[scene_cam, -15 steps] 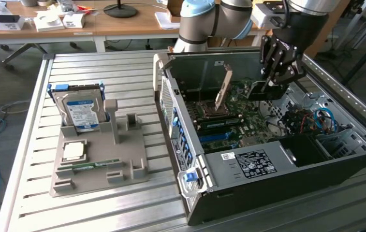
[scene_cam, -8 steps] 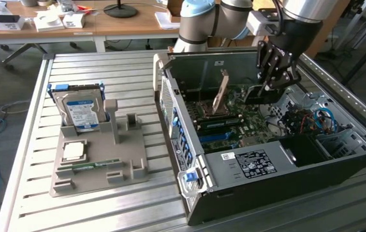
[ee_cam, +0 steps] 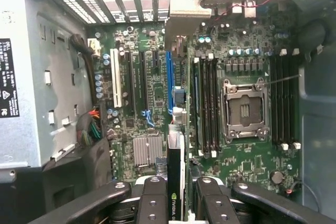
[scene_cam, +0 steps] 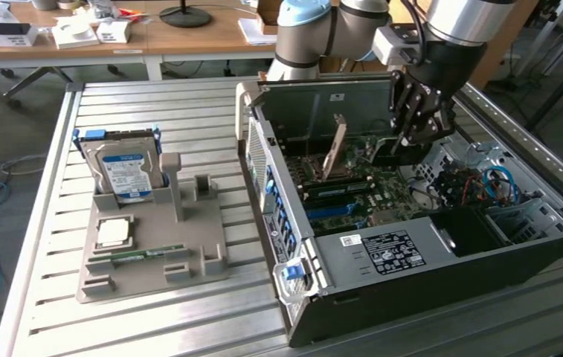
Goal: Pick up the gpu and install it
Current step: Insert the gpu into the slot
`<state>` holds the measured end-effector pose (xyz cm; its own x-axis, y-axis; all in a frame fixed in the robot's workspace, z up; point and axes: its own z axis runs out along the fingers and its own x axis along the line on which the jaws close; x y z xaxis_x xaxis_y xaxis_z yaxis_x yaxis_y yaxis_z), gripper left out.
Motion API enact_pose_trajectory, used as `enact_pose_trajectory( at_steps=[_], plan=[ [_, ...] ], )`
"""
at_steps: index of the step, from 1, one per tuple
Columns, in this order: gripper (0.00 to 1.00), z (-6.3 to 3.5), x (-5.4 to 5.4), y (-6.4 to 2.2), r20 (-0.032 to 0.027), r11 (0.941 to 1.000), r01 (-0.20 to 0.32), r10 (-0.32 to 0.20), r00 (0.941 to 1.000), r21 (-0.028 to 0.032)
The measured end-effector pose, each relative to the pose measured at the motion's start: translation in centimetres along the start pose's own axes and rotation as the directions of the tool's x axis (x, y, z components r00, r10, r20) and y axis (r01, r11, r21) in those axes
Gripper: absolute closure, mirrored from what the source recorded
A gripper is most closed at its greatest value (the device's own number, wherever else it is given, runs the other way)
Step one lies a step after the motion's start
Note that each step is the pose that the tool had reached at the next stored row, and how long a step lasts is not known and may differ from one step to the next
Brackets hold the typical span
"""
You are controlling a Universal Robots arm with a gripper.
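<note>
While the graphics card (scene_cam: 336, 147) is upright above the motherboard (scene_cam: 366, 195), the gripper (scene_cam: 410, 145) grips it.
Jaws closed on the card, inside the computer case (scene_cam: 440, 268).

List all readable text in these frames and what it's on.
"NVIDIA", probably, beside a green logo: edge of the gpu.
Blue label on the hard drive: too blurred to read.
Printed label on the computer case: too small to read.
Black sticker on the case wall: too small.
</note>
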<state>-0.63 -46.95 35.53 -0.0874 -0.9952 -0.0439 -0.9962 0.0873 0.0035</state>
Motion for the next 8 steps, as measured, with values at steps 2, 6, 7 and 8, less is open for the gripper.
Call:
enact_pose_trajectory(
  at_steps=[2,6,7,8],
  plan=[
    [0.74,0.04,0.00,0.00,0.0001,1.0000,0.000,0.000,1.0000,0.0000],
    [0.74,0.07,0.00,0.01,0.0005,1.0000,0.000,0.000,1.0000,0.0000],
    [0.74,0.16,0.01,0.01,0.0010,1.0000,0.000,0.000,1.0000,0.0001],
    [0.74,0.30,0.02,0.01,0.0012,1.0000,0.000,0.000,1.0000,0.0000]
  ],
)
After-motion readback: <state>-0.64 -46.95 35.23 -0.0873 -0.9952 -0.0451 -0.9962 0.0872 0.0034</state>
